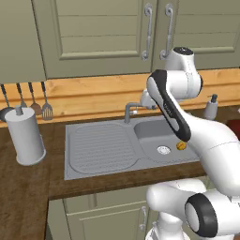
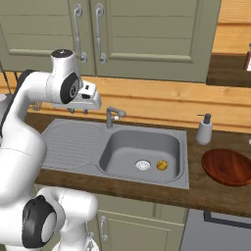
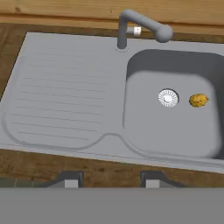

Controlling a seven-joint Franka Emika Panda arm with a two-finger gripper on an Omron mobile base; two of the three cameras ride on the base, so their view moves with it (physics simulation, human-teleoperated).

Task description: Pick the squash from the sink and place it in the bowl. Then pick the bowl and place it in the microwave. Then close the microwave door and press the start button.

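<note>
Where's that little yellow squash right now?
The squash lies on the sink basin floor, just right of the round drain in the right base view.

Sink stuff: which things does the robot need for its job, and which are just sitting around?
Needed for the job:
- squash, in the sink basin beside the drain
- bowl, on the counter to the right

Just sitting around:
- soap dispenser
- paper towel roll
- hanging utensils
- faucet
</note>
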